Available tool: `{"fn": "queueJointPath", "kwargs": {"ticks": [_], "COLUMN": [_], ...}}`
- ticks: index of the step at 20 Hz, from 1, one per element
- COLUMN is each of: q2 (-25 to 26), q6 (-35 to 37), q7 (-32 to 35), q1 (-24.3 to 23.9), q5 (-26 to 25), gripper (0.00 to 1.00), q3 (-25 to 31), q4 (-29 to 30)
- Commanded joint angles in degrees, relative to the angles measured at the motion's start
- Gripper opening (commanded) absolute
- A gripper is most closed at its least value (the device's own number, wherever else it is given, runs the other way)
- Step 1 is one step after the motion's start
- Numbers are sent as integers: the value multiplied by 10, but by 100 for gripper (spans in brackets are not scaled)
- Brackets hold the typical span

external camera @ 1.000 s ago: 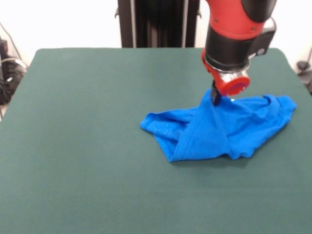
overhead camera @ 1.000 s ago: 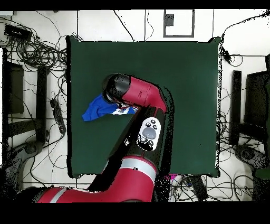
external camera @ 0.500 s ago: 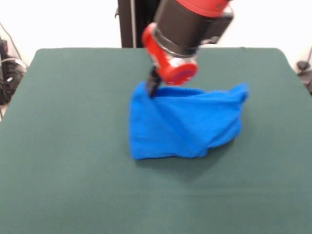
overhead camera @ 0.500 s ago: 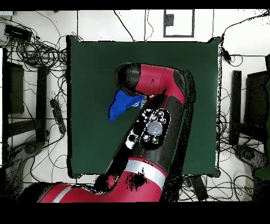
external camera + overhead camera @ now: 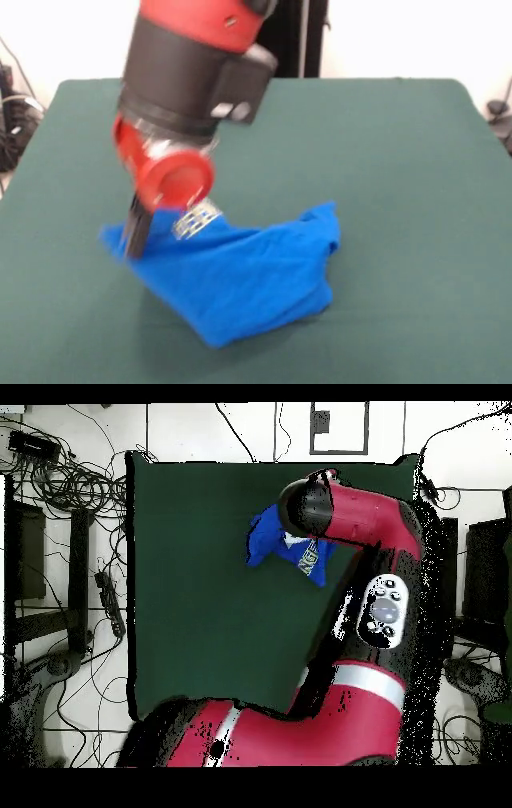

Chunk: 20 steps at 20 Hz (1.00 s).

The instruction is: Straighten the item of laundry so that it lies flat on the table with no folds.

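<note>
The item of laundry, a bright blue T-shirt, lies bunched and folded on the dark green table, left of centre in the front view. A patch of its white-grey print shows near the top fold. My gripper hangs below the red wrist, shut on the shirt's left corner, which it holds slightly raised. In the overhead view the shirt pokes out from under the red arm, which hides the gripper, and some print shows there.
The black pedestal column stands behind the table's far edge. Tangled cables and black equipment lie on the floor around the table. The arm's lower links cover the table's bottom edge in the overhead view.
In the front view the arm has swept from right to left and toward the near edge, dragging the shirt by its held corner. The shirt has bunched up more.
</note>
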Motion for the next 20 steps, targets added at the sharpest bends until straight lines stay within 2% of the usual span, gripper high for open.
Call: {"fn": "queueJointPath", "kwargs": {"ticks": [1, 3, 4, 7, 9, 12, 13, 18, 19, 20], "q2": [36, 40, 46, 56, 64, 71, 78, 103, 101, 102], "q6": [-129, -139, -140, -103, -51, -21, -7, 32, 57, 81], "q7": [-234, -246, -242, -219, -199, -183, -162, -165, -169, -173], "q1": [-88, -110, -112, -98, -77, -61, -50, -61, -67, -67], "q5": [-24, -50, -64, -93, -106, -129, -137, -168, -172, -170], "gripper": [0, 0, 0, 0, 0, 0, 0, 0, 100, 100], "q3": [313, 359, 363, 331, 286, 242, 212, 192, 197, 195], "q4": [47, 47, 37, 3, -28, -58, -77, -122, -123, -127]}}
